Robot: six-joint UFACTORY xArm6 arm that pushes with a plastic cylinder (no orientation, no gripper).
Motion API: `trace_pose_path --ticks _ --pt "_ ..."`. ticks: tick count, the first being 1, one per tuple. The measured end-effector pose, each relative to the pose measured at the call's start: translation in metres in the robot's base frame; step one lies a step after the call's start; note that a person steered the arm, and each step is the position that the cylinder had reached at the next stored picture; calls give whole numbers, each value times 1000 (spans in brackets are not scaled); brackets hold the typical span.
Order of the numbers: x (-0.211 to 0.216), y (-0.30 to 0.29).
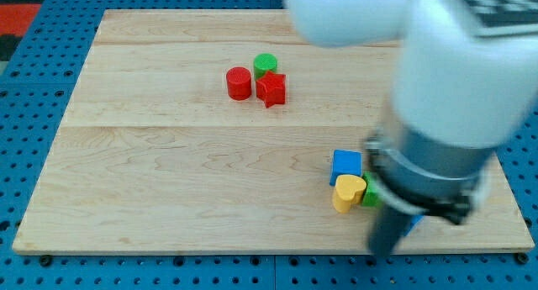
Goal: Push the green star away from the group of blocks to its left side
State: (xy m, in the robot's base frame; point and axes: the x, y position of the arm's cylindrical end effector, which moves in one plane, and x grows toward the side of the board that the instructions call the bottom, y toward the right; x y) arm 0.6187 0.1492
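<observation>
The green star [369, 192] shows only as a small green patch at the lower right of the board, mostly hidden behind my arm. It touches a yellow heart [347, 192] on its left, and a blue cube [345, 165] sits just above the heart. My dark rod comes down blurred, and my tip [382, 250] is just below and to the right of the green star, near the board's bottom edge. A sliver of another blue block [414, 224] peeks out beside the rod.
A red cylinder [239, 83], a green cylinder [266, 64] and a red star [271, 89] cluster at the upper middle of the wooden board [168, 181]. My large white arm [454, 80] covers the board's right side.
</observation>
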Motion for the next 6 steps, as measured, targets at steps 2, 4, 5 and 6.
trace_pose_path --ticks 2,4,5,6 --pt "-68 41" --pt "-75 -15" --pt "-74 -21" --pt "-50 -7"
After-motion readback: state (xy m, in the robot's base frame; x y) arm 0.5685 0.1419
